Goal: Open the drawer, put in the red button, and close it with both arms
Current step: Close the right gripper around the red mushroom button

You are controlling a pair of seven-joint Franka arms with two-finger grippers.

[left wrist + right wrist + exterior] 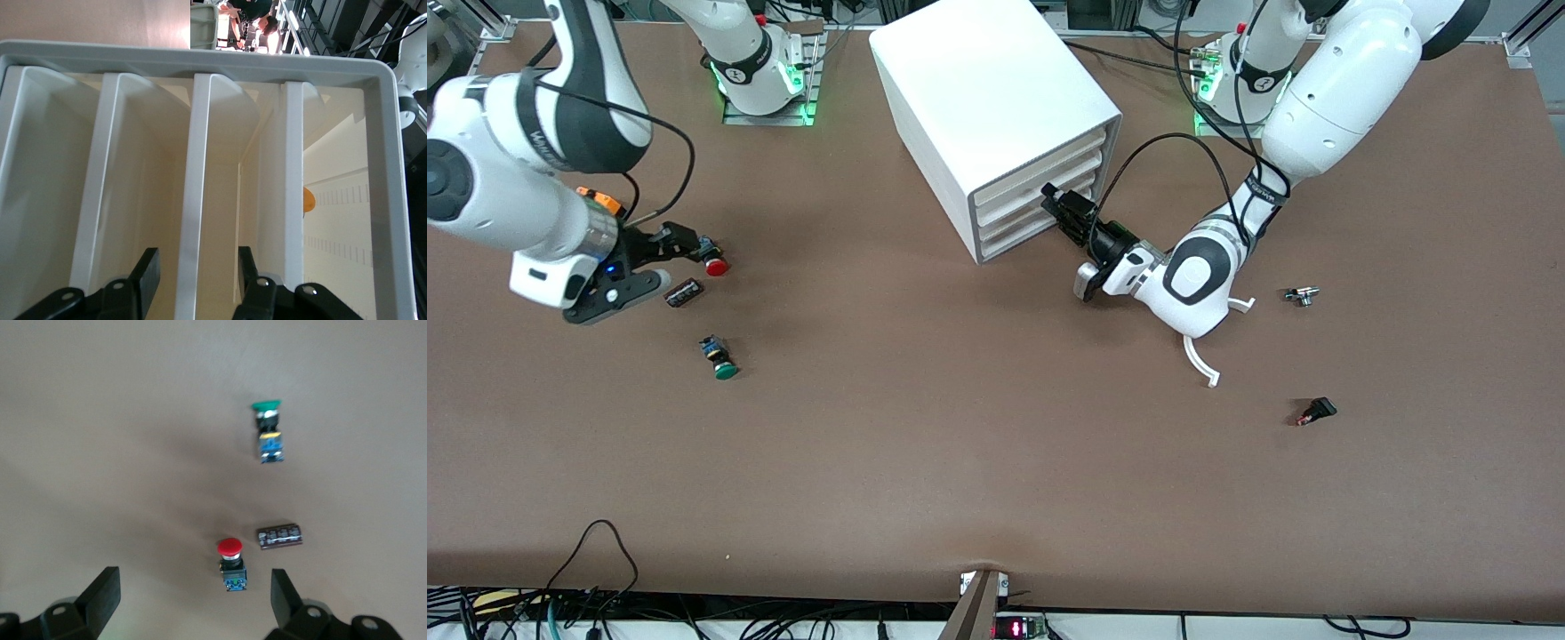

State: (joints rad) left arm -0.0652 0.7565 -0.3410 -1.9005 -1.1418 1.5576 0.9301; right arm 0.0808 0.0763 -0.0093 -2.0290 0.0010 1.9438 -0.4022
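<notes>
The white cabinet point(996, 98) stands near the robots' bases, its four cream drawer fronts point(1040, 191) all shut. My left gripper point(1060, 212) is at those fronts. In the left wrist view it point(197, 273) is open, with the lip of one middle drawer point(193, 200) between its fingers point(147, 277). The red button point(713, 264) lies on the table toward the right arm's end. My right gripper point(679, 260) hovers high over it, open. In the right wrist view the red button point(231, 563) lies between the spread fingers point(103, 590), untouched.
A green-capped button point(720, 358) and a small black part point(684, 292) lie close to the red button. An orange box point(600, 200) shows partly under the right arm. Toward the left arm's end lie white curved pieces point(1200, 360), a small metal part point(1303, 295) and a black part point(1316, 411).
</notes>
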